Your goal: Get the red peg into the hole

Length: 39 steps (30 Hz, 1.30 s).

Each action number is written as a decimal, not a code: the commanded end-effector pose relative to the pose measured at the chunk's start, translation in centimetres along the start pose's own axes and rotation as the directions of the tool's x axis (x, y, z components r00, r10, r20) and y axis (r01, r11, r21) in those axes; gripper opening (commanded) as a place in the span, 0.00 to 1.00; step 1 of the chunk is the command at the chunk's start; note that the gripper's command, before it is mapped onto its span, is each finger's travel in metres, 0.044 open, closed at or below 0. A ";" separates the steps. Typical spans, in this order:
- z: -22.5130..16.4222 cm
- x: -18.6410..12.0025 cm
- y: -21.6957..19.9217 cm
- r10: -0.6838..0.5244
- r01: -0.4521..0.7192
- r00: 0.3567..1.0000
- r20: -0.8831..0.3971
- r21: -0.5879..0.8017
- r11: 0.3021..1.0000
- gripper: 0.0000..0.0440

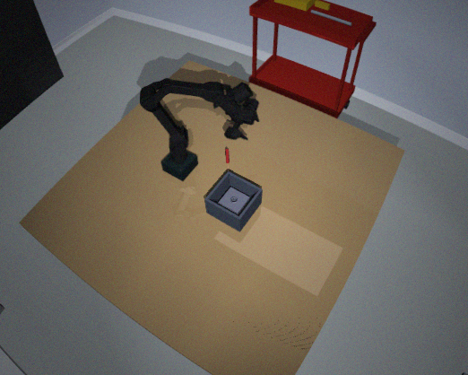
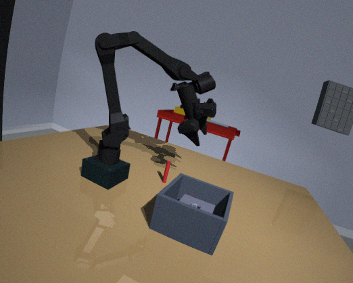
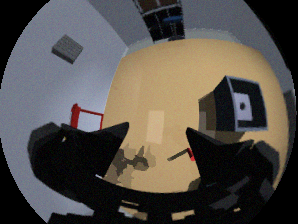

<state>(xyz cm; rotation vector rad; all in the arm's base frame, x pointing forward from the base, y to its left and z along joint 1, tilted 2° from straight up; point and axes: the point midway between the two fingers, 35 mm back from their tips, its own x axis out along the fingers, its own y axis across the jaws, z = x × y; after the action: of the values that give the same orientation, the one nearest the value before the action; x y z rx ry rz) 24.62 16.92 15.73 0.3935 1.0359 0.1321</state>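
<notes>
The red peg (image 1: pixel 227 155) (image 2: pixel 166 172) (image 3: pixel 191 154) stands upright on the table between the arm's base and the box; in the wrist view the right finger partly hides it. The open grey-blue box (image 1: pixel 222 215) (image 2: pixel 188 223) (image 3: pixel 223 105) stands beside it. Its light plate (image 1: pixel 227 204) (image 2: pixel 206 204) (image 3: pixel 243 116) lies at the bottom, with a round hole near the middle and nothing in it. My gripper (image 1: pixel 251 129) (image 2: pixel 201 139) (image 3: pixel 158 127) is open and empty, pointing downward. It hangs well above the table, behind and to one side of the peg.
The wooden table (image 1: pixel 133 211) (image 2: pixel 39 210) (image 3: pixel 170 75) bears the arm's dark base block (image 1: pixel 179 167) (image 2: pixel 103 174). A red cart (image 1: pixel 307 85) (image 2: pixel 218 129) with yellow things on top stands beyond the table. A grey panel (image 2: pixel 338 106) (image 3: pixel 67 49) hangs on the wall.
</notes>
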 end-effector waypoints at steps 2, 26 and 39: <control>-1.2 0.4 -2.2 -0.096 0.101 0.994 -0.057 0.093 0.991 1.00; -8.1 4.1 -10.6 -0.408 0.505 0.862 -0.300 0.456 0.733 1.00; -10.6 6.7 -12.2 -0.399 0.516 0.857 -0.326 0.560 0.648 0.70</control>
<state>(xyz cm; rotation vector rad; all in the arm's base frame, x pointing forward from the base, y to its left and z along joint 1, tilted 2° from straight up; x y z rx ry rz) 18.23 10.34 1.27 0.7039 1.3080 -0.6707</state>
